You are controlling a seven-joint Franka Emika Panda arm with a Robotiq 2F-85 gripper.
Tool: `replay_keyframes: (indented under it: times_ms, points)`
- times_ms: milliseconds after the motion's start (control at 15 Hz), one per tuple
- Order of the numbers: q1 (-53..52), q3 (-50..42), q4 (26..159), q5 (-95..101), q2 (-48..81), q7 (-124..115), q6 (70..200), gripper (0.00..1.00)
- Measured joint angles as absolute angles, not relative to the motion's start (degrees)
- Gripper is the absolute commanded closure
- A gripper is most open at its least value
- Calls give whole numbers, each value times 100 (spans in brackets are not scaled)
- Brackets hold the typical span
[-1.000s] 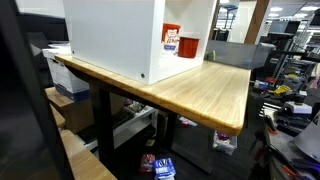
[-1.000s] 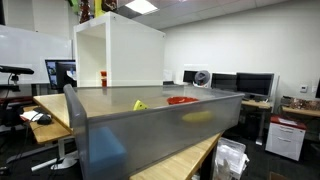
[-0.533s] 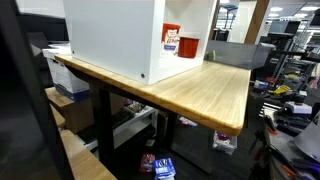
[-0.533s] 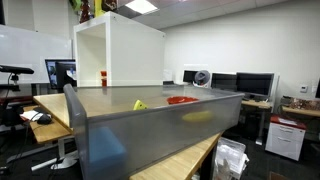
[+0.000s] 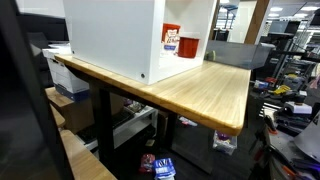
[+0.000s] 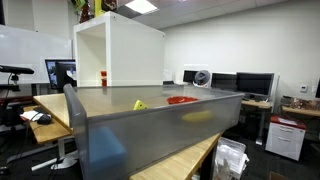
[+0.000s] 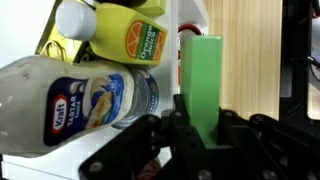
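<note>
The green block has shifted slightly since a second ago; both exterior views look almost unchanged. In the wrist view the gripper (image 7: 200,128) is clenched on a green block (image 7: 200,70), whose long axis runs straight out from the jaws. Just beside the block, toward that view's left edge, a Kraft bottle (image 7: 75,95) lies on its side, with a yellow bottle (image 7: 125,30) beyond it. Bare table (image 7: 250,60) wood lies on the block's other side. Neither exterior view shows the arm, but the second shows part of the block at its top edge, above the white cabinet (image 5: 110,35). Whether block and Kraft bottle touch, I cannot tell.
</note>
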State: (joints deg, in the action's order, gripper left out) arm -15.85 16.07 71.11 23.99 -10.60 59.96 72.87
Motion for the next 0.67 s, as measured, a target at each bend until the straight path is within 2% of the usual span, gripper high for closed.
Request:
replay_keyframes:
  times_ms: [467, 667]
  points:
    - [-1586, 1549, 7068, 2345, -1032, 6367, 7287, 94]
    - [-1736, 1957, 6771, 2329, -693, 6072, 7278, 94]
